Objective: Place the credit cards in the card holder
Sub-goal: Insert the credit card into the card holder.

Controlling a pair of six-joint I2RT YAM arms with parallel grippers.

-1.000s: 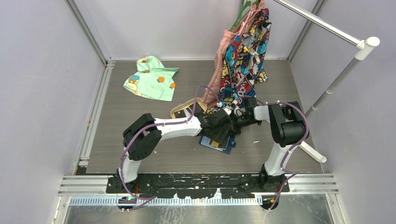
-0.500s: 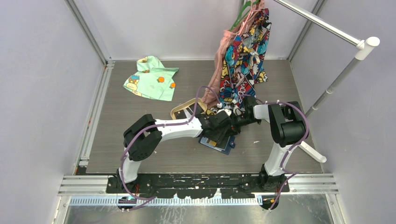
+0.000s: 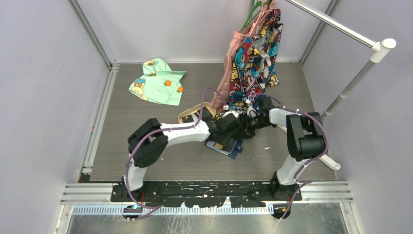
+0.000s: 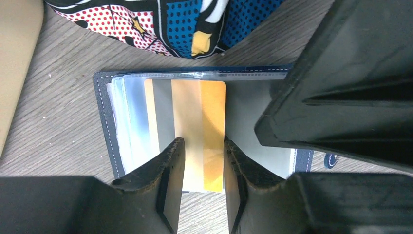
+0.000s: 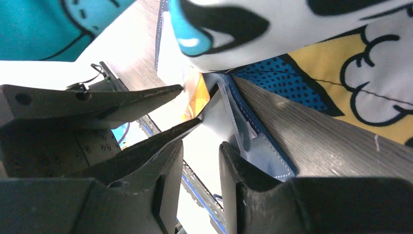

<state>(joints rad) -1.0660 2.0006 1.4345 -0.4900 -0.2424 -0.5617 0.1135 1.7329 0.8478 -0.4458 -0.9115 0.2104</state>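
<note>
Grey wood-grain tabletop (image 3: 159, 166) under pale walls, bright cartoon-print garment (image 3: 253, 53) hanging at rear, tan oval tray (image 3: 187, 116) peeking from behind left arm, garment hem draped just beyond navy card holder (image 4: 104, 122) lying open and flat near tabletop's middle. Orange-yellow card (image 4: 202, 126) resting on holder's pale inner pockets, near end between left jaws, set narrowly apart and flanking it; cannot tell whether pinching. Right jaws slightly parted, gap showing nothing held, tips right beside holder's navy stitched edge.
</note>
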